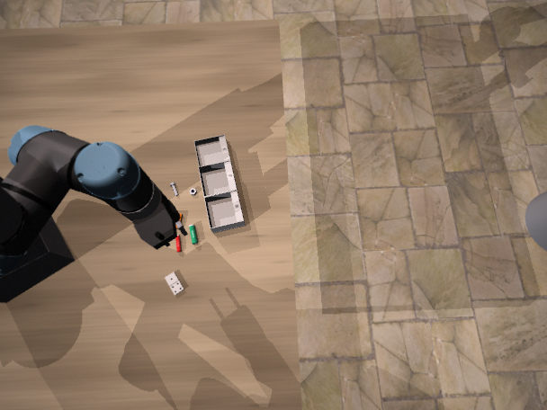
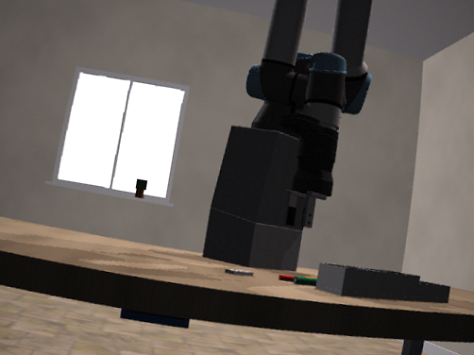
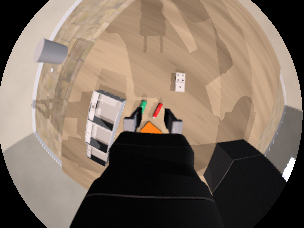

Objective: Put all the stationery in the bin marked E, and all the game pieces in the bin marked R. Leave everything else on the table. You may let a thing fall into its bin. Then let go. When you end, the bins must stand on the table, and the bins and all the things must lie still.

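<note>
Orange flat block (image 3: 151, 129) sits under the wide, empty tool (image 3: 151, 122); the three-part grey bin row (image 1: 219, 182) seems empty.

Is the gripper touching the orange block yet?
Apart. The exterior view shows the open gripper hanging well above the table; the wrist view shows the orange block below, between its fingers.

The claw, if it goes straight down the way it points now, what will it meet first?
Most likely the orange block. The open claw hangs above the table and holds nothing, and in the wrist view the block lies between its fingers. The red marker and green marker lie just beyond, apart from it.
</note>
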`<state>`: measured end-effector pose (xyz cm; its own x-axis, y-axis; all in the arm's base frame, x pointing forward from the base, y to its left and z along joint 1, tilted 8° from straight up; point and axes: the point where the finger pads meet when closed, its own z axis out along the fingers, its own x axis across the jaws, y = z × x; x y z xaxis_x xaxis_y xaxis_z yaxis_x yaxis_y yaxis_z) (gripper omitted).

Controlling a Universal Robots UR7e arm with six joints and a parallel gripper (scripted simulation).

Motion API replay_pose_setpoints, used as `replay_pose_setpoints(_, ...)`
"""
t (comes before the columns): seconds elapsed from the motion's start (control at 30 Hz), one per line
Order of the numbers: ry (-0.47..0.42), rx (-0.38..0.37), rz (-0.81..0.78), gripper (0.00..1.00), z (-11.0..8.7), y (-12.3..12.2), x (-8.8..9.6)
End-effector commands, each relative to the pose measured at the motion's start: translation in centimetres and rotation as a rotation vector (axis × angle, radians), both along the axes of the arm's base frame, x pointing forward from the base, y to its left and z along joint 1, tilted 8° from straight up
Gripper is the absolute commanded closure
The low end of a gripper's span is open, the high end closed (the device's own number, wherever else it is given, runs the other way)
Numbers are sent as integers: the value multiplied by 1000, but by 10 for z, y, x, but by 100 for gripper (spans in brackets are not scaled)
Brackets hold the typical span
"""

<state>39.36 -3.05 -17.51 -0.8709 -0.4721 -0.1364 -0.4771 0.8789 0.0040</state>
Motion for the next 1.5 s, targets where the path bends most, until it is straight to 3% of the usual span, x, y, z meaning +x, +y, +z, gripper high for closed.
replay_pose_setpoints(0.0,-8,1,-3,21,-18,-32,-8)
replay_pose_setpoints(0.17,-8,1,-3,21,-37,-68,-19)
replay_pose_setpoints(0.4,-8,1,-3,21,-47,-92,-27)
replay_pose_setpoints(1.47,-8,1,-3,21,-47,-86,-25)
